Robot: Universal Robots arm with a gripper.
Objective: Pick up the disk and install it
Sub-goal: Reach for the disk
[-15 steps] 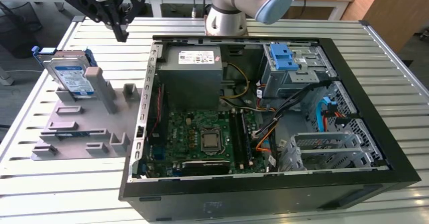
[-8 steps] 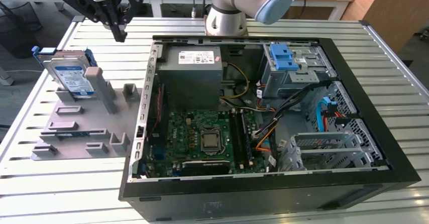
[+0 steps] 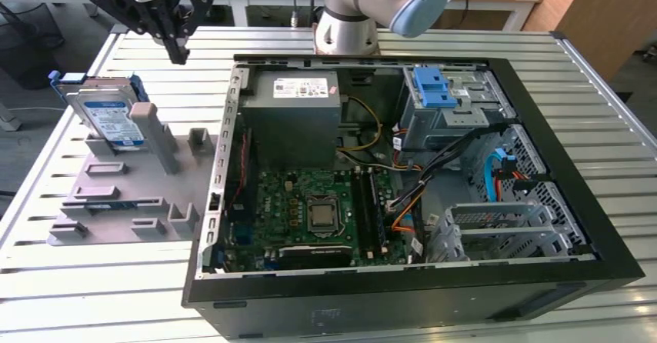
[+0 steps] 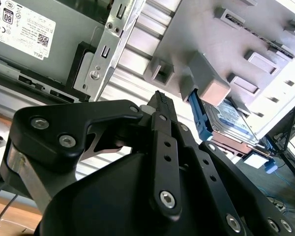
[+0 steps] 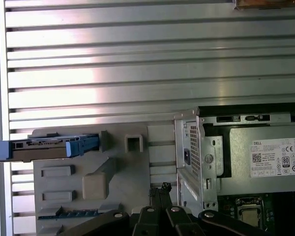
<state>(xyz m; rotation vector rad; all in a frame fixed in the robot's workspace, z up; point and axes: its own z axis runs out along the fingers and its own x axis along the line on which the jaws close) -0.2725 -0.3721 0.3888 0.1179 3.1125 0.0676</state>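
Note:
The disk [image 3: 108, 116] is a silver hard drive with a white-and-blue label and a blue frame. It leans upright in a slot of the grey fixture plate [image 3: 123, 197] on the exterior view's left. In the first wrist view the disk [image 5: 49, 147] appears edge-on; in the second wrist view the disk [image 4: 231, 120] sits behind a grey post. My gripper [image 3: 177, 49] hangs above the table, beyond the disk and a little toward the exterior view's right, apart from it. Its black fingers [image 5: 162, 191] are shut together with nothing between them, and the fingertips [image 4: 160, 98] show closed too.
An open computer case [image 3: 534, 166] lies on the slatted metal table [image 3: 92, 304]. It holds a power supply [image 3: 298, 101], a motherboard [image 3: 318, 212], a drive cage with a blue latch [image 3: 436, 93] and a metal bay [image 3: 503, 228]. Cables cross the case's middle.

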